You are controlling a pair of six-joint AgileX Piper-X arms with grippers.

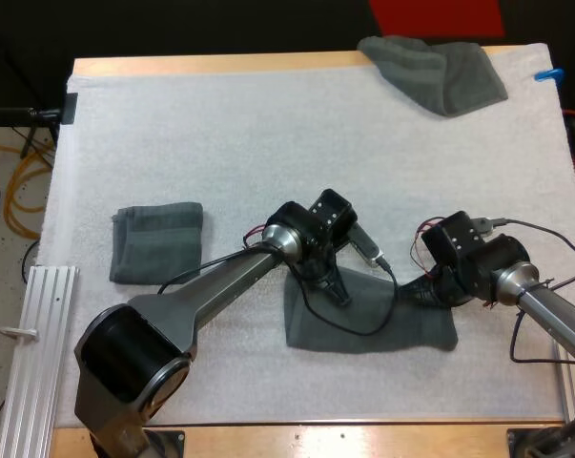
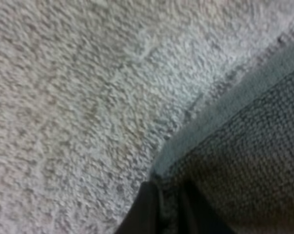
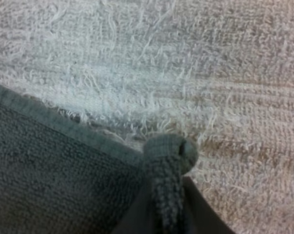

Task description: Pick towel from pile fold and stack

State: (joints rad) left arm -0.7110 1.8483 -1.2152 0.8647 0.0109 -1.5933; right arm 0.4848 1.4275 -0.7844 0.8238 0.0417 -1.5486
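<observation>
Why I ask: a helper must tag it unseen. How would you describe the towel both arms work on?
On the white mat, look at the near middle, where the arms meet. The flat towel there has the left gripper at one end and the right gripper at the other. Unlike the folded towel at left and the crumpled towel at far right, fingers pinch it.

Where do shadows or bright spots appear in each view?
High view: even light, no glare on the mat. Left wrist view: thin shadow along the edge of the towel. Right wrist view: brighter patch on the mat beyond the towel corner.
</observation>
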